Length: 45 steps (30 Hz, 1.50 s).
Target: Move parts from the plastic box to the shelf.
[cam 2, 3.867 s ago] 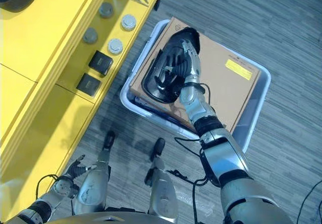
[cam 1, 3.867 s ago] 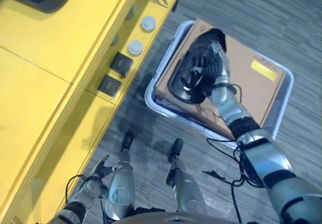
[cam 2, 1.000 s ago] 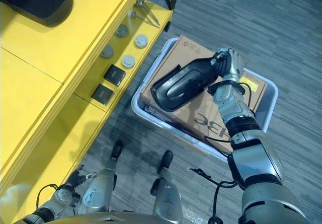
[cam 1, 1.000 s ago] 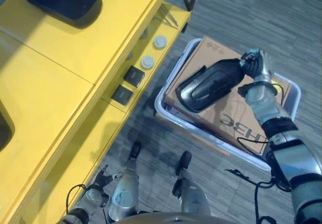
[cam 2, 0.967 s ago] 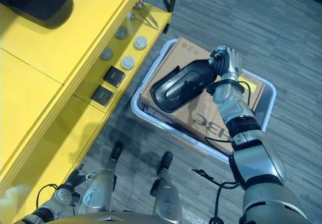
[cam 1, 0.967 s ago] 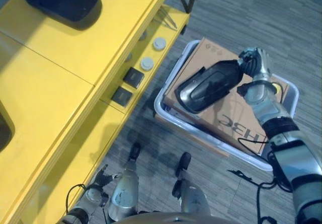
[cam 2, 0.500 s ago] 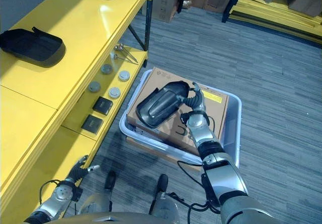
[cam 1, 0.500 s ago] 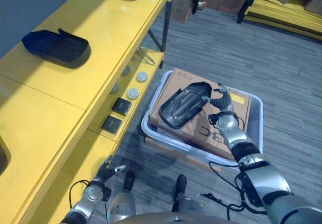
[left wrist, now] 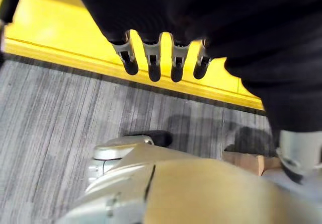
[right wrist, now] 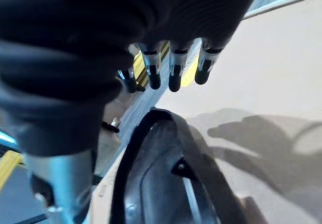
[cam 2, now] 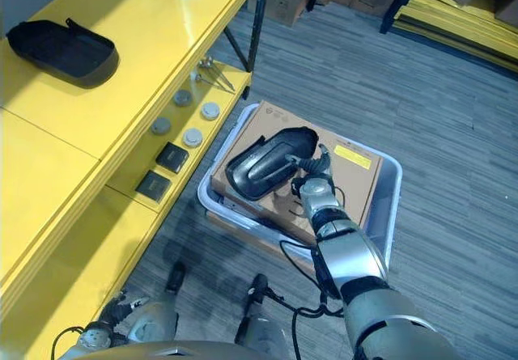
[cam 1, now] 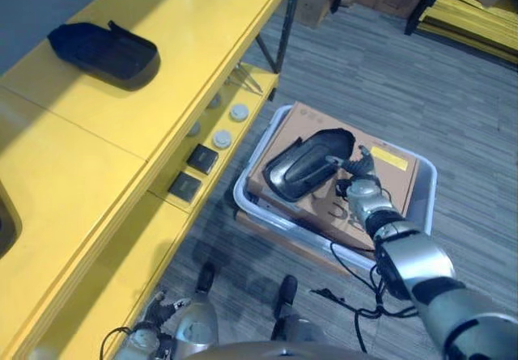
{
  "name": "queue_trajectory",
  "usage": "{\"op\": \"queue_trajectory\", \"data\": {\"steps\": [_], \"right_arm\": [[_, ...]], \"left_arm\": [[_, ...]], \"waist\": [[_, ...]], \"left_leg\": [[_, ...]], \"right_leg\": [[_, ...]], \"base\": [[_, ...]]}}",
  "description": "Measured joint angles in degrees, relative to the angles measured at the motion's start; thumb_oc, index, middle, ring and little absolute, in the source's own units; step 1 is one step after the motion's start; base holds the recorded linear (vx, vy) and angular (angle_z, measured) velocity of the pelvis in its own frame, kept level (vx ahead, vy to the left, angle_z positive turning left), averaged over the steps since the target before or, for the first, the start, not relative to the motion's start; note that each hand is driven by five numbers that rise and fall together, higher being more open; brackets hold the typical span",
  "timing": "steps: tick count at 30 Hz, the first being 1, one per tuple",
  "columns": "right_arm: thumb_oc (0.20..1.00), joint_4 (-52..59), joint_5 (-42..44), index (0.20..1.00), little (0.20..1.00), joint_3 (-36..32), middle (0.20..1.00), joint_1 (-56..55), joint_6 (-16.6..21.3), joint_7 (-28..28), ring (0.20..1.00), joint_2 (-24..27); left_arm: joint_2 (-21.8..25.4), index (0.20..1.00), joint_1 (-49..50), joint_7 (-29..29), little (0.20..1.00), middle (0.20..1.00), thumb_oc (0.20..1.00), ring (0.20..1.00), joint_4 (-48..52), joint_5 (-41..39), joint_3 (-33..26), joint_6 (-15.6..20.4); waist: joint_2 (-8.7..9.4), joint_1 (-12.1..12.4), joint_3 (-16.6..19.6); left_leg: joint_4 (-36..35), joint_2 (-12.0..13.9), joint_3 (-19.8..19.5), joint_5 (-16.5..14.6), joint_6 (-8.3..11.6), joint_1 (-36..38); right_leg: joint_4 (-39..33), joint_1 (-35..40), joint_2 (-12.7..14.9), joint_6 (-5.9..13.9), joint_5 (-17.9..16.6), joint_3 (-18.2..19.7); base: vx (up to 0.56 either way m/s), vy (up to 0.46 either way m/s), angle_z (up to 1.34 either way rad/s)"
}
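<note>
A black, shell-shaped plastic part (cam 1: pixel 307 164) lies on a brown cardboard box (cam 1: pixel 388 175) inside the pale plastic box (cam 1: pixel 243 200) on the floor. My right hand (cam 1: pixel 360 190) is at the part's right end. In the right wrist view its fingers (right wrist: pixel 173 73) are straight, just above the part (right wrist: pixel 166 183) and not curled round it. The yellow shelf (cam 1: pixel 121 125) runs along the left. My left hand (cam 1: pixel 150 332) hangs low by the shelf's front edge, fingers (left wrist: pixel 151 60) straight and holding nothing.
A black tray (cam 1: pixel 101 48) sits on the shelf top. On the lower shelf level are round grey caps (cam 1: pixel 222 139), two black square blocks (cam 1: pixel 202 158) and some thin metal tools (cam 1: pixel 247 77). Grey striped floor surrounds the plastic box; yellow racking lies at the far right.
The view has shifted as the head moved. My right hand, on the part's end a second ago, has straight fingers, and the part rests on the cardboard box.
</note>
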<state>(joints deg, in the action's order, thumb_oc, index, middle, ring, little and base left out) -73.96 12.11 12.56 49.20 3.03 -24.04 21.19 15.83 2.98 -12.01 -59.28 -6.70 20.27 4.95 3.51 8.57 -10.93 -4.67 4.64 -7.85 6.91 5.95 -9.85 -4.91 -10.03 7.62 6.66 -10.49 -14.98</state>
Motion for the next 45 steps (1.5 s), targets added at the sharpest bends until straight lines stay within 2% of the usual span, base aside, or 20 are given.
{"op": "queue_trajectory", "data": {"steps": [4, 6, 16, 22, 26, 27, 28, 33, 45], "right_arm": [[1.0, -2.68, -0.01, 1.0, 1.0, -2.04, 1.0, 0.72, -0.76, -0.02, 1.0, 0.35], [1.0, -1.06, 0.0, 1.0, 1.0, -2.08, 1.0, 0.62, -1.07, -0.38, 1.0, -1.22], [1.0, -1.16, -0.07, 1.0, 1.0, -1.56, 1.0, -0.11, -1.12, -0.26, 1.0, -3.11], [1.0, -1.35, -0.06, 1.0, 1.0, -0.64, 1.0, -0.3, -1.19, 0.07, 1.0, -5.56], [1.0, -1.24, -0.08, 1.0, 1.0, -0.25, 1.0, 0.41, -0.62, -1.15, 1.0, -5.51], [0.523, -1.28, -0.03, 0.523, 0.523, -0.22, 0.523, 0.62, -0.71, -1.13, 0.523, -5.55], [0.2, -1.34, -0.01, 0.2, 0.2, -0.21, 0.2, 0.65, -0.72, -1.13, 0.2, -5.58], [0.2, -3.17, 1.14, 0.2, 0.2, -0.19, 0.2, 1.96, -0.13, -2.26, 0.2, -3.97], [0.2, -4.72, -0.09, 0.2, 0.2, -0.12, 0.2, 2.57, -2.06, 0.22, 0.2, 1.26]], "left_arm": [[0.09, 1.0, -0.3, 0.03, 1.0, 1.0, 1.0, 1.0, -1.49, -0.01, 0.03, -0.02], [-0.05, 1.0, -0.64, -0.07, 1.0, 1.0, 1.0, 1.0, -3.29, -0.63, -0.25, -0.15], [-0.26, 1.0, -2.04, -0.23, 1.0, 1.0, 1.0, 1.0, -5.01, -2.09, -0.4, -0.16], [-0.07, 1.0, -2.42, -0.29, 1.0, 1.0, 1.0, 1.0, -4.39, -2.08, 0.1, -0.08], [-0.01, 1.0, -3.6, -0.32, 1.0, 1.0, 1.0, 1.0, -4.37, -2.07, 0.22, -0.06], [-0.02, 1.0, -3.6, -0.33, 1.0, 1.0, 1.0, 1.0, -4.37, -2.06, 0.22, -0.06], [0.05, 1.0, -3.61, -0.33, 1.0, 1.0, 1.0, 1.0, -4.41, -2.02, 0.25, -0.05], [-0.04, 1.0, -4.93, -0.32, 1.0, 1.0, 1.0, 1.0, -6.02, -1.92, 0.29, 0.03], [-0.19, 1.0, -5.81, -0.32, 1.0, 1.0, 1.0, 1.0, -6.02, -0.41, 0.1, 0.22]], "waist": [[1.17, 1.15, -0.65], [2.04, 0.69, -1.3], [2.76, 0.15, -2.1], [3.14, 0.09, -3.84], [3.6, 0.52, -5.24], [3.71, 0.53, -5.3], [3.77, 0.61, -5.37], [3.77, 0.71, -6.04], [1.44, 1.28, -7.29]], "left_leg": [[0.0, -0.13, -0.25, 0.21, 0.29, -0.38], [0.0, -0.12, -0.34, 0.2, 0.3, -0.53], [0.0, -0.09, 0.12, -0.16, 0.28, -0.23], [0.0, -0.09, 0.1, -0.42, 0.26, -0.47], [0.01, -0.11, -0.06, 0.04, 0.37, -2.23], [0.01, -0.1, -0.06, 0.04, 0.38, -2.23], [0.01, -0.1, -0.06, 0.03, 0.39, -2.24], [0.0, -0.08, -0.18, -0.08, 0.68, -3.09], [0.02, -0.34, -0.93, 0.21, 0.46, -3.06]], "right_leg": [[-0.15, -0.15, 0.14, -0.02, 0.12, -0.35], [-0.16, -0.25, 0.16, -0.08, 0.21, -0.56], [-0.01, -0.24, 0.07, -0.24, 0.45, -0.02], [-0.05, -0.6, 0.05, -0.22, 0.48, 0.07], [0.17, -2.14, 0.06, -0.41, 0.17, -0.1], [0.16, -2.09, 0.07, -0.39, 0.19, -0.16], [0.04, -2.09, 0.07, -0.34, 0.24, -0.2], [-0.18, -2.91, 0.13, -0.44, 0.36, -0.48], [0.19, -2.26, 0.34, -0.79, -0.11, -1.54]], "base": [[-0.01, 0.012, 0.07], [0.0, 0.007, 0.02], [-0.01, 0.003, -0.02], [-0.03, 0.004, -0.01], [-0.03, 0.009, 0.03], [0.0, 0.0, 0.0], [0.0, 0.0, 0.0], [0.0, 0.0, 0.0], [0.01, 0.006, 0.04]]}}
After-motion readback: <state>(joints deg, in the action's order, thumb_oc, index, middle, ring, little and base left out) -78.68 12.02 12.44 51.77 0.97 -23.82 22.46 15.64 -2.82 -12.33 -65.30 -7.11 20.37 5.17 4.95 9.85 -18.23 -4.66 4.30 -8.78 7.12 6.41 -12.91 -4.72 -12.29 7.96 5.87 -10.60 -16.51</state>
